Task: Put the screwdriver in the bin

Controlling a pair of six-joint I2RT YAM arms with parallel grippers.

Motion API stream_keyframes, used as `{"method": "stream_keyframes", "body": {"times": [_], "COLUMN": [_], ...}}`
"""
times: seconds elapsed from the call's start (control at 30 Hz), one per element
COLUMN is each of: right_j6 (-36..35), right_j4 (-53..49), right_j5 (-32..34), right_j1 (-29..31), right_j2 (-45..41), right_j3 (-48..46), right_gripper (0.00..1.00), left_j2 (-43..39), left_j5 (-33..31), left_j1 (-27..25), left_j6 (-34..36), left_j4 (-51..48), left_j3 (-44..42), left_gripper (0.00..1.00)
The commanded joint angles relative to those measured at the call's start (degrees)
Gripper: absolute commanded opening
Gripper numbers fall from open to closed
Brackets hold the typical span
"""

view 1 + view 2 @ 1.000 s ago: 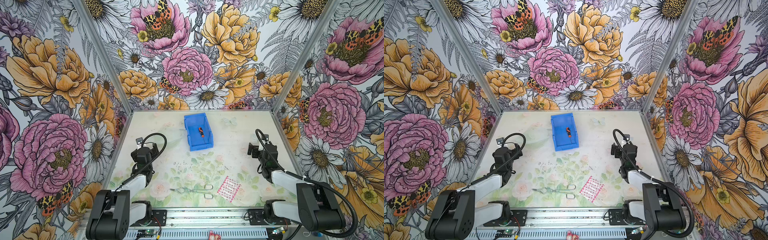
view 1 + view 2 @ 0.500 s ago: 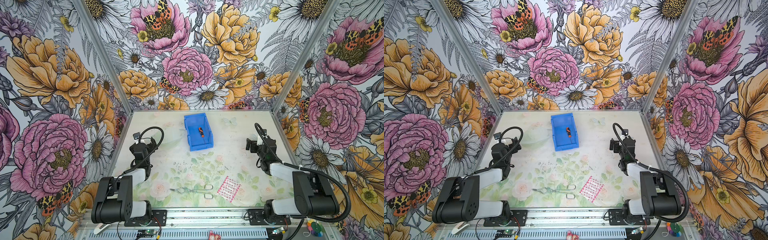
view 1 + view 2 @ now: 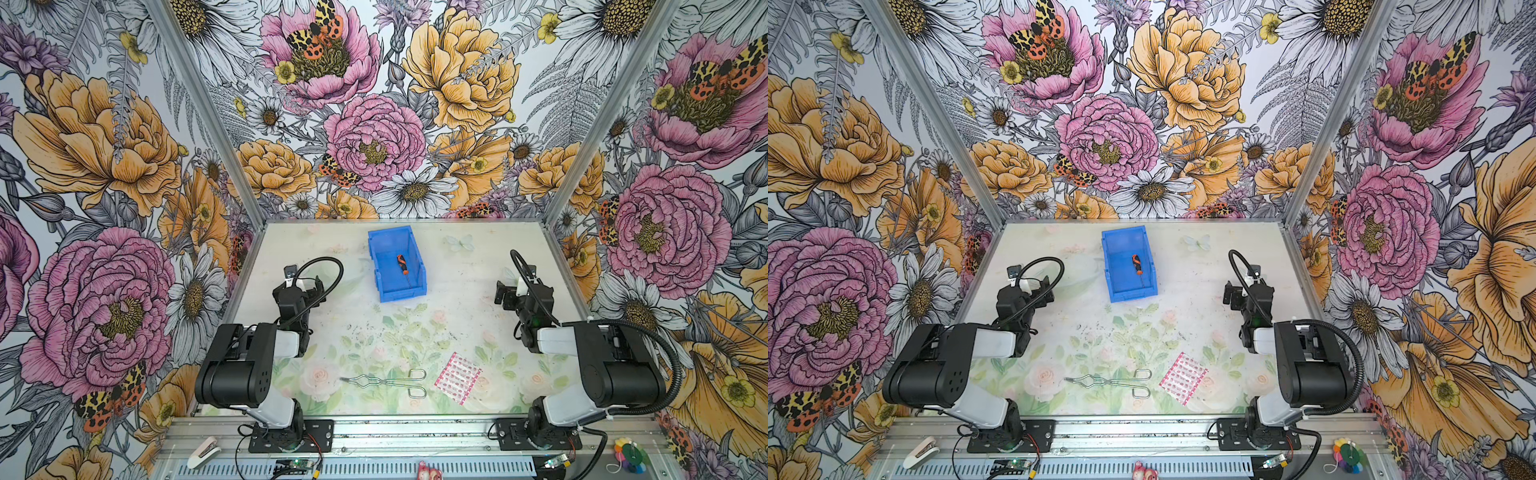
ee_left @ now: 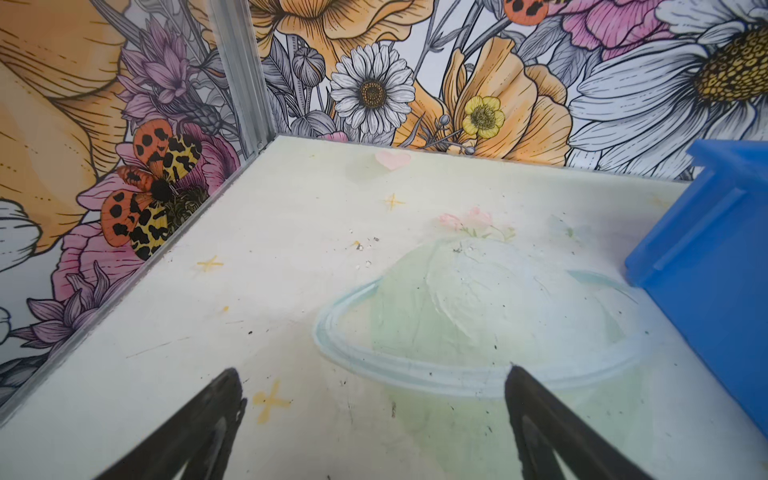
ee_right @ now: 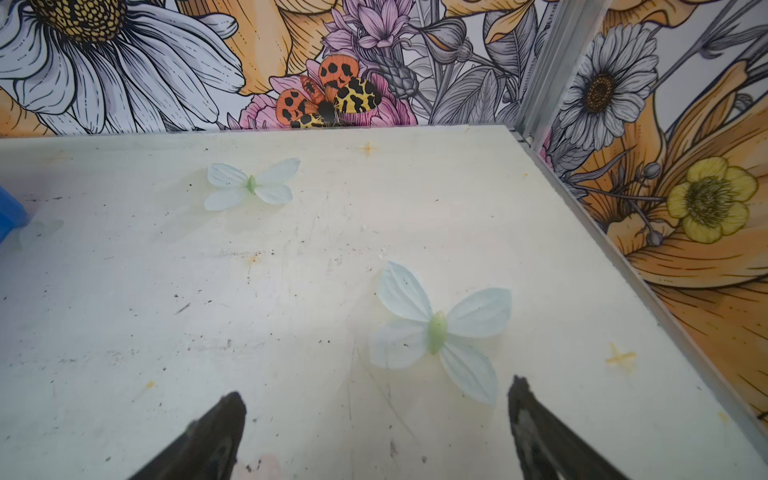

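Note:
In both top views the screwdriver [image 3: 402,264] [image 3: 1136,264], orange-and-black handle and thin shaft, lies flat on the floor of the blue bin [image 3: 403,296] [image 3: 1133,297] at the back middle of the table. My left gripper [image 3: 305,286] [image 3: 1034,287] [image 4: 372,374] hovers low over the table left of the bin, open and empty. One blue side of the bin [image 4: 706,257] shows in the left wrist view. My right gripper [image 3: 517,287] [image 3: 1246,289] [image 5: 376,386] sits far right of the bin, open, with bare table between its fingers.
Bare-wire tongs [image 3: 384,380] and a pink patterned packet [image 3: 457,377] lie near the front edge between the two arm bases. Flowered walls close the table on three sides. Each arm is bent at the elbow.
Both arms' elbows have moved forward, and the grippers have shifted slightly toward the back, still open. The screwdriver has stayed in the bin.

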Motion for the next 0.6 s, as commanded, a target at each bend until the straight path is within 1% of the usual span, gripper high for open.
{"method": "stream_keyframes", "body": {"times": [0.0,0.03,0.07,0.1,0.27,0.3,0.57], "right_j6": [0.3,0.0,0.0,-0.2,-0.4,-0.4,-0.4], "right_j4": [4.8,4.8,4.5,4.7,5.6,5.7,5.6], "right_j5": [0.7,1.3,3.4,3.6,4.1,3.7,3.6], "right_j1": [0.4,0.7,1.4,1.6,1.9,1.9,1.8], "right_j2": [0.3,0.4,0.3,0.4,-0.1,0.0,-0.1], "right_j3": [0.5,0.6,0.7,0.6,-0.1,0.0,0.0], "right_gripper": [1.0,1.0,0.99,0.99,0.99,0.99,0.99], "left_j2": [-0.1,-0.2,-0.1,-0.1,-0.2,-0.1,-0.1], "left_j5": [0.1,0.1,0.1,0.1,-0.5,-2.4,-2.5], "left_j1": [0.2,0.2,0.2,0.2,-0.5,-0.8,-0.8], "left_j6": [1.1,1.1,1.2,1.1,1.5,1.7,1.7], "left_j4": [3.9,3.8,4.1,3.9,4.7,5.1,5.0], "left_j3": [0.0,0.0,0.0,0.0,-0.4,-0.6,-0.5], "left_gripper": [0.99,0.99,0.99,0.99,0.99,0.99,0.99]}}
